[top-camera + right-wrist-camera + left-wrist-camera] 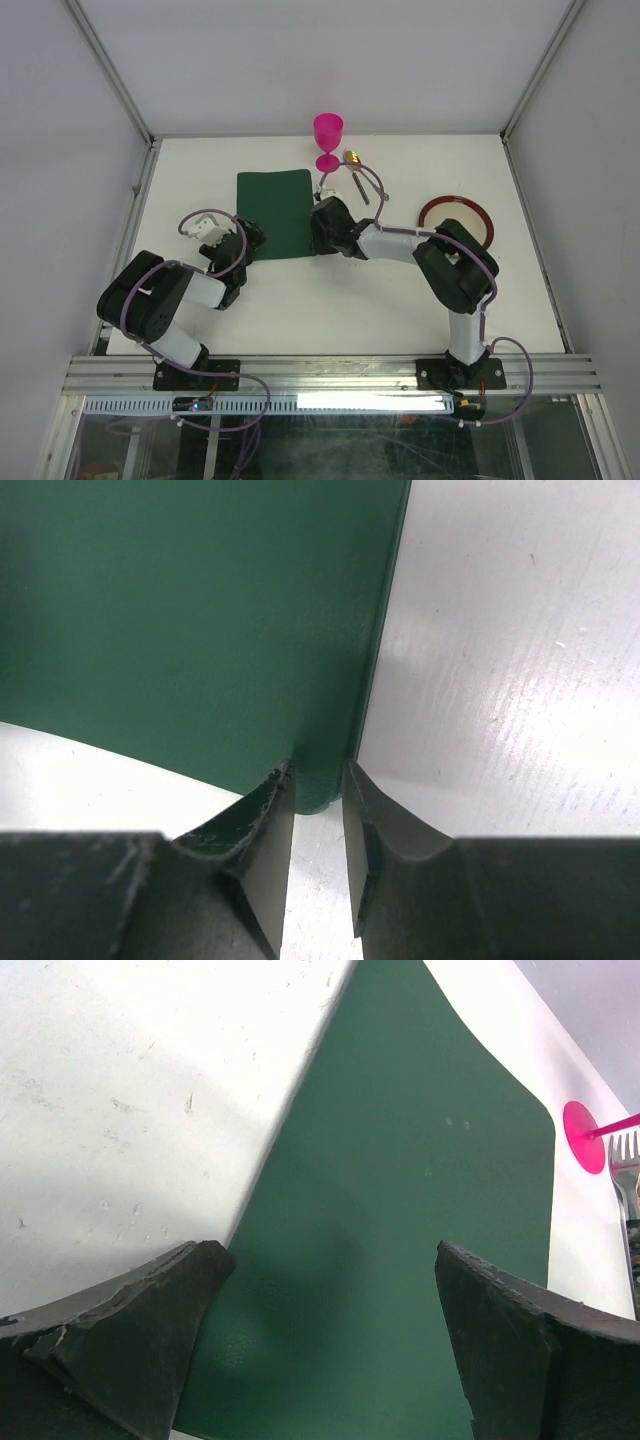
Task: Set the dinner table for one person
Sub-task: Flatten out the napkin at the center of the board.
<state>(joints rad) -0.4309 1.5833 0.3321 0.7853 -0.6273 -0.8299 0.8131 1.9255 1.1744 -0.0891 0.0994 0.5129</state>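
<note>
**Both arms folded low, reaching inward**

Left gripper (330, 1252) hangs over the near left edge of the dark green, matte rectangular placemat (275, 215), jaws wide and empty. Right gripper (318, 772) straddles its near right corner, jaws narrow; we cannot tell whether they pinch it. Beneath lies the large white matte dinner table (330, 300), its long axis running left to right.

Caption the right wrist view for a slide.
Right gripper straddling a corner of the dark green placemat on the white dinner table, jaws narrowly apart.
</note>
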